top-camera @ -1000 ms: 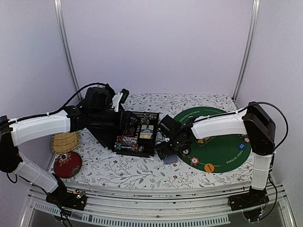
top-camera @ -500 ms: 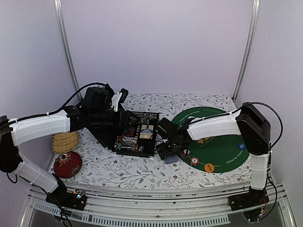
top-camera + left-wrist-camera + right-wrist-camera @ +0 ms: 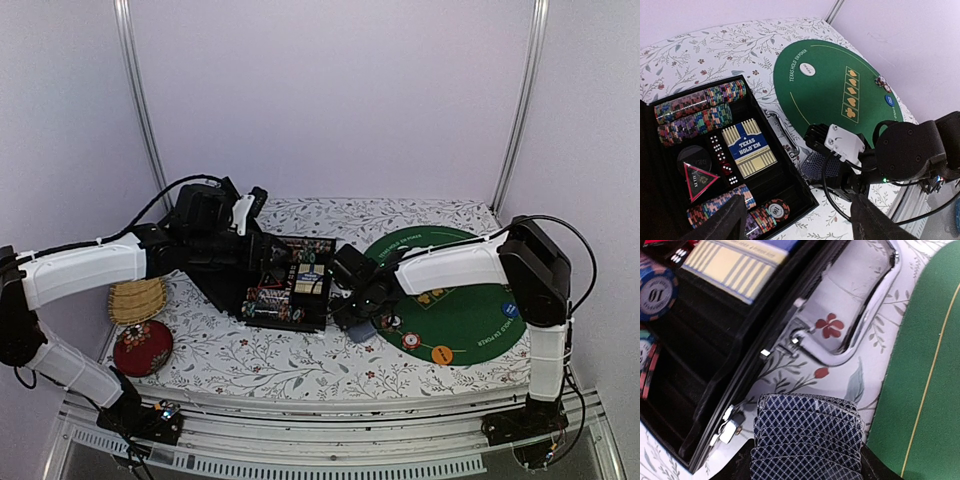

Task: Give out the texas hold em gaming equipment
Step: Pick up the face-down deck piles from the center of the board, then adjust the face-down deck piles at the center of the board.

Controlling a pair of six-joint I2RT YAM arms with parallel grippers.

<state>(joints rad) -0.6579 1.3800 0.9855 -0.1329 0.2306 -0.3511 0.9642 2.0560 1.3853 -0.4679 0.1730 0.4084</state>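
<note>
A fanned stack of blue-backed playing cards point(image 3: 807, 435) lies on the floral cloth between the black case point(image 3: 290, 282) and the green mat point(image 3: 465, 305). My right gripper point(image 3: 807, 456) is down over the cards point(image 3: 362, 331), its fingers pressed against both side edges. My left gripper point(image 3: 795, 225) hovers open above the case's near corner, holding nothing. Rows of striped poker chips point(image 3: 700, 105) and a boxed deck point(image 3: 749, 148) sit in the case. On the mat lie a chip point(image 3: 411, 341), an orange button point(image 3: 441, 353), a blue button point(image 3: 889, 100) and a white button point(image 3: 807, 70).
The case's chrome handle point(image 3: 860, 335) sticks out toward the cards. A woven basket point(image 3: 137, 298) and a red round cushion point(image 3: 143, 347) sit at the table's left. Two more chips point(image 3: 882, 81) rest at the mat's far edge.
My right gripper has shifted a little left and down onto the cards and its jaws have closed in on them. The left arm has not moved.
</note>
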